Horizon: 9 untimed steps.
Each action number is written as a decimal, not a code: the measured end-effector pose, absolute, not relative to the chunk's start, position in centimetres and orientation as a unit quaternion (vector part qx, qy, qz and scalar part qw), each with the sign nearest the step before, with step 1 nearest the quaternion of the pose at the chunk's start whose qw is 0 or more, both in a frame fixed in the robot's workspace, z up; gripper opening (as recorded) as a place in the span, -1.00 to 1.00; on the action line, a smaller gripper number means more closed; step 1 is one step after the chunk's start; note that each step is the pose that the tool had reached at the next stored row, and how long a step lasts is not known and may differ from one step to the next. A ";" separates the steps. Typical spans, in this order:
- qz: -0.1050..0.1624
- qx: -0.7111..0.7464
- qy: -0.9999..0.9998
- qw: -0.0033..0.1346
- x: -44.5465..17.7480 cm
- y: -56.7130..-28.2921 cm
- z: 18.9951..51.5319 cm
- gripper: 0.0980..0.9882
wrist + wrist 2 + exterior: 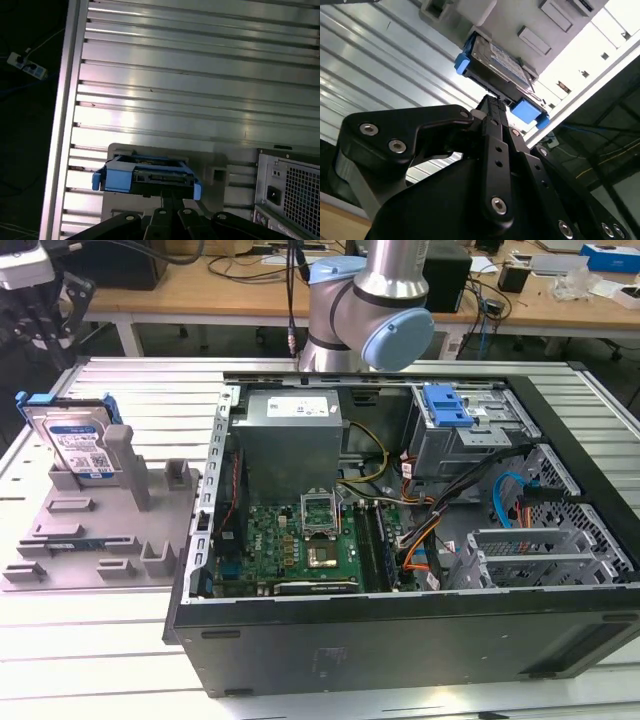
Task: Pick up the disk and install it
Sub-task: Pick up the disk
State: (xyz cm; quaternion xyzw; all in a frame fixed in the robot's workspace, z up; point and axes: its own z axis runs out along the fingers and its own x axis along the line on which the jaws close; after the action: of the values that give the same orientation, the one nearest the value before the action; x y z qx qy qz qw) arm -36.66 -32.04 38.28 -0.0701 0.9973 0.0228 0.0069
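Observation:
The disk (78,445) stands on edge in a grey fixture (100,535) at the exterior view's left, silver with a white-and-blue label and a blue carrier frame. My gripper (45,332) hangs above and slightly behind it, apart from it. In both wrist views the black fingers come together just short of the disk's edge: the gripper (492,101) points at the disk (495,57), and the gripper (167,198) sits over the disk (150,175). Its jaws are shut with nothing between them.
An open computer case (200,625) lies on the slatted metal table (90,660). Inside are a grey power-supply box (290,440), a motherboard (300,550), cables, and a silver cage with a blue latch (447,405). The arm's base (365,310) rises behind the case.

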 end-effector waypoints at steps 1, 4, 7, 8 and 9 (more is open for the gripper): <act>0.023 -0.084 0.996 0.005 -36.7 -32.0 38.3 -0.98; 0.024 -0.132 0.991 -0.002 -36.7 -32.0 38.2 -0.98; 0.024 -0.163 0.986 -0.007 -36.7 -32.0 38.2 -0.98; 0.025 -0.178 0.984 -0.010 -36.7 -32.0 38.1 -0.98; 0.025 -0.189 0.982 -0.014 -36.7 -32.0 38.0 -0.98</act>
State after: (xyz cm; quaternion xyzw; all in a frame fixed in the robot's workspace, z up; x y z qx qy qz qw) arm -36.66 -32.04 38.04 -0.1889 0.9816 0.0248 -0.0136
